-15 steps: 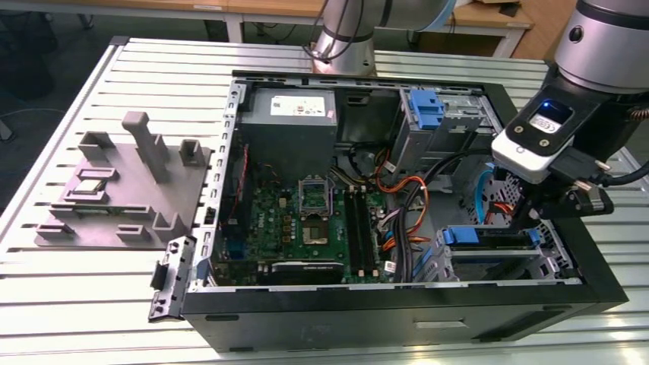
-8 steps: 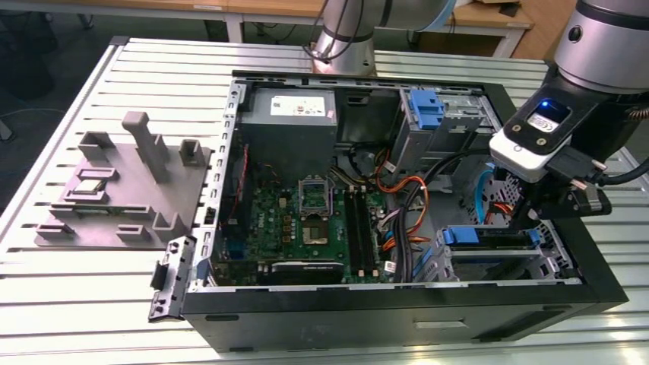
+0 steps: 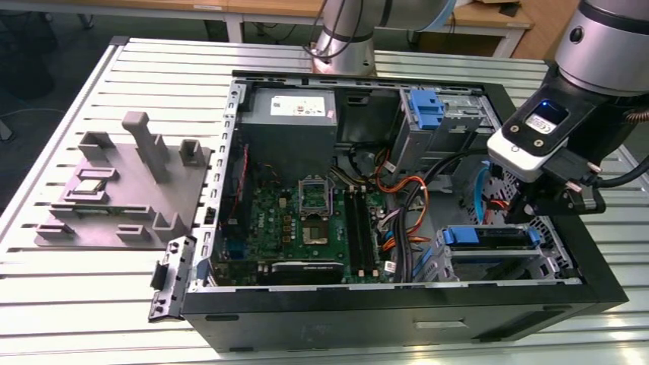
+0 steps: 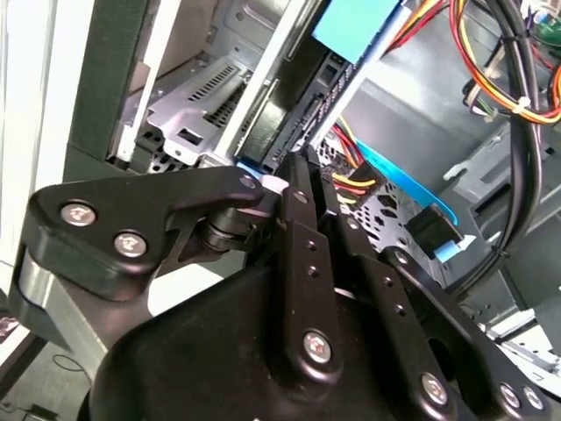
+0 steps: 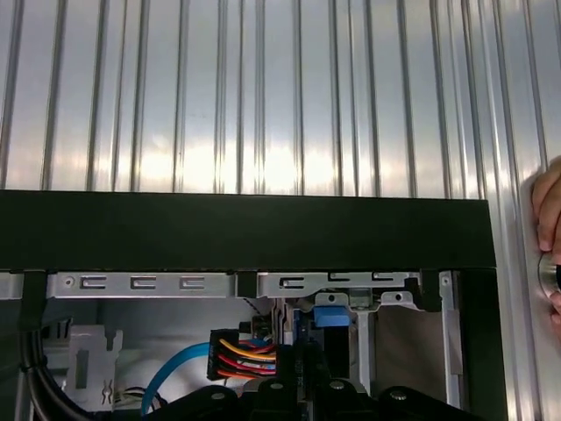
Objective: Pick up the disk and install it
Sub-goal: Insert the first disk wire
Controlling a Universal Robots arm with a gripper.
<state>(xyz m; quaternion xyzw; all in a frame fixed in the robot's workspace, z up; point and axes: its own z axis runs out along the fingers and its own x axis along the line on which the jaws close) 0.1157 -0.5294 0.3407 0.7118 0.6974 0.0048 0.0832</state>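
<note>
Open computer case (image 3: 406, 300) on slatted table (image 3: 91, 304), gripper (image 3: 542, 204) lowered inside case over drive cage, jaws nearly closed, disk (image 3: 490, 237) with blue carrier seated in cage just below gripper, hand (image 5: 548, 237) at table edge beside case.

The open computer case (image 3: 406, 304) lay on the slatted table (image 3: 102, 304), filling the centre and right of the exterior view. A fixture block (image 3: 127, 190) sat on the table at centre left, beside the case. Inside the case, the power supply (image 3: 292, 114) occupied the upper middle, with the motherboard (image 3: 304, 220) below it. The disk (image 3: 489, 237) sat in the drive bay at lower right, with the gripper (image 3: 552, 201) just above and right of it. A second drive cage (image 3: 436, 114) stood at upper right.
</note>
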